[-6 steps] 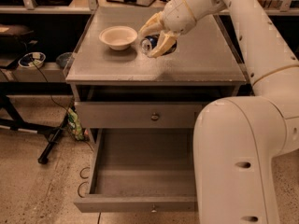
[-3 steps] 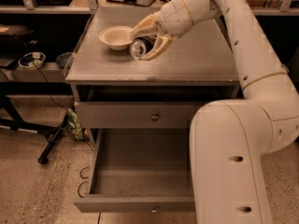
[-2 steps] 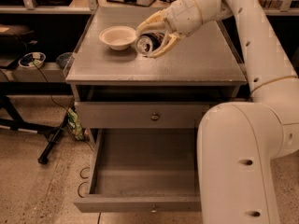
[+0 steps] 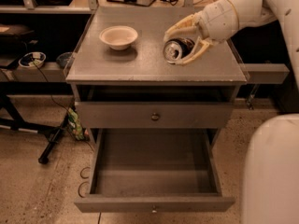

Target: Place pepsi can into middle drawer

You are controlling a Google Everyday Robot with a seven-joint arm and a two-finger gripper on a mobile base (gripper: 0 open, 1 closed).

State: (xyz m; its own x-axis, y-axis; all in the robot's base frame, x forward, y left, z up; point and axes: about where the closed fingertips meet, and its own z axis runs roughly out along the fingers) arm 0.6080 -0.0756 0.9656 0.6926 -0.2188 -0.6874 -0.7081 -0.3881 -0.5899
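Observation:
The pepsi can (image 4: 177, 49) lies tilted on its side with a silver end towards me, at the right of the grey cabinet top (image 4: 140, 64). My gripper (image 4: 173, 49) reaches in from the right and is shut on the can, one cream finger (image 4: 180, 26) above it and one below. The middle drawer (image 4: 154, 169) is pulled open below and its tray holds nothing; its front with a small knob (image 4: 154, 209) faces me. The can is well above the drawer and a little right of its middle.
A cream-white bowl (image 4: 118, 36) stands on the cabinet top, left of the can. The upper drawer front (image 4: 155, 116) is shut. My white body (image 4: 273, 171) fills the lower right. Black stand legs (image 4: 46, 143) and low shelves are at the left.
My gripper has carried the can to the right, away from the bowl. The bowl and the drawers have not moved.

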